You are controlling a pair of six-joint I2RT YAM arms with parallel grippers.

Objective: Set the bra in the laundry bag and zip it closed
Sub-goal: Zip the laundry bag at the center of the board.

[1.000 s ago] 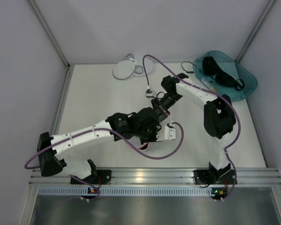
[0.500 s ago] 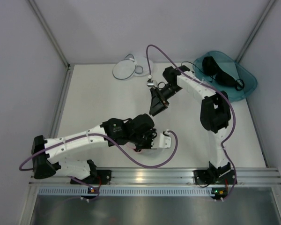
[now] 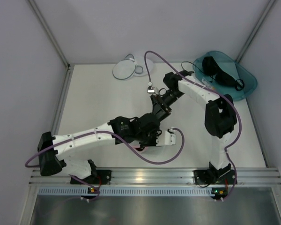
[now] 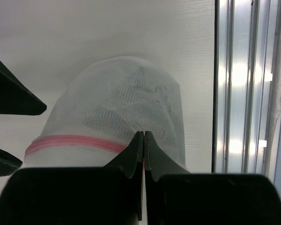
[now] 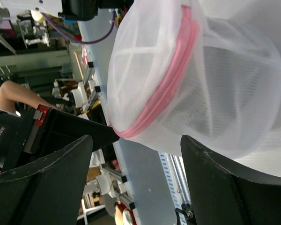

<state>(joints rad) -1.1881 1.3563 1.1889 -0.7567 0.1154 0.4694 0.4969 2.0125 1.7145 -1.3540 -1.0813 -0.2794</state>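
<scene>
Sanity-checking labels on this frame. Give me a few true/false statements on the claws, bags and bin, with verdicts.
1. The left claw is shut on the zip rim of the pink bag. True.
2. The right claw is shut. False: its jaws stand wide open, one on each side of the pink bag in its wrist view.
3. The teal bin is empty. False: a black bra lies in it.
4. The grey bag lies at the back of the table, with neither claw on it. True.
</scene>
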